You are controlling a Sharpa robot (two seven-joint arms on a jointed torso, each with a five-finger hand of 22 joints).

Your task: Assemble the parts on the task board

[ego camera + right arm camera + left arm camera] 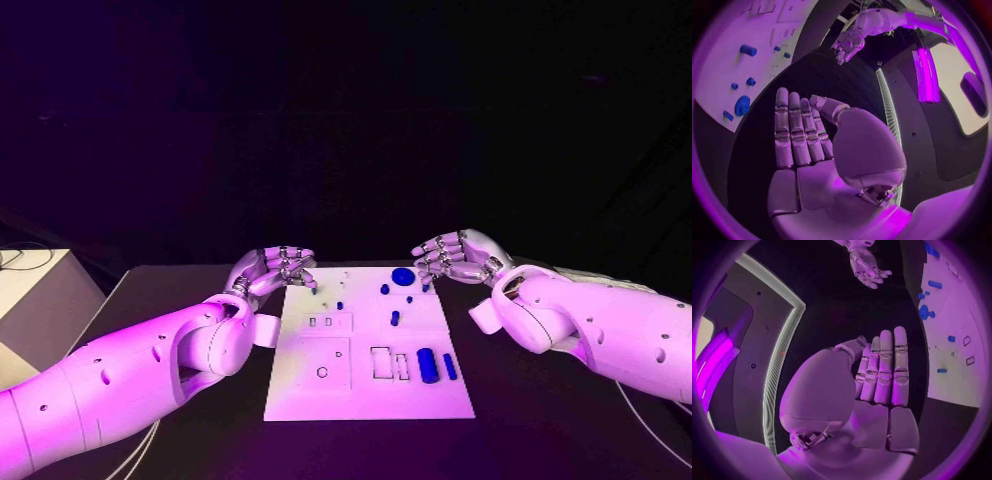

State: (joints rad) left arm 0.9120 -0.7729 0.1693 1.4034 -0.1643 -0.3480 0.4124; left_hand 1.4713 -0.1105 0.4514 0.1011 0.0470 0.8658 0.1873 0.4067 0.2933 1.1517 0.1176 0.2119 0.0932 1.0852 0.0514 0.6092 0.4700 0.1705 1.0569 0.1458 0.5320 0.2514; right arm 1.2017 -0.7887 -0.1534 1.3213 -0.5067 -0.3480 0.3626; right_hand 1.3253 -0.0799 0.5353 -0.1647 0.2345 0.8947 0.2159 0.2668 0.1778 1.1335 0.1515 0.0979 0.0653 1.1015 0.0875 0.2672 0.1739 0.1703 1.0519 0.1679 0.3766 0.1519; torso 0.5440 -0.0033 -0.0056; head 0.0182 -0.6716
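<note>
The white task board (368,385) is seen in the middle of the black table (534,400), with small blue parts (427,362) scattered across it. The left hand (274,268) is held at the board's far left corner and the right hand (454,257) at its far right corner; both are held open, fingers extended, and nothing is grasped by either
</note>
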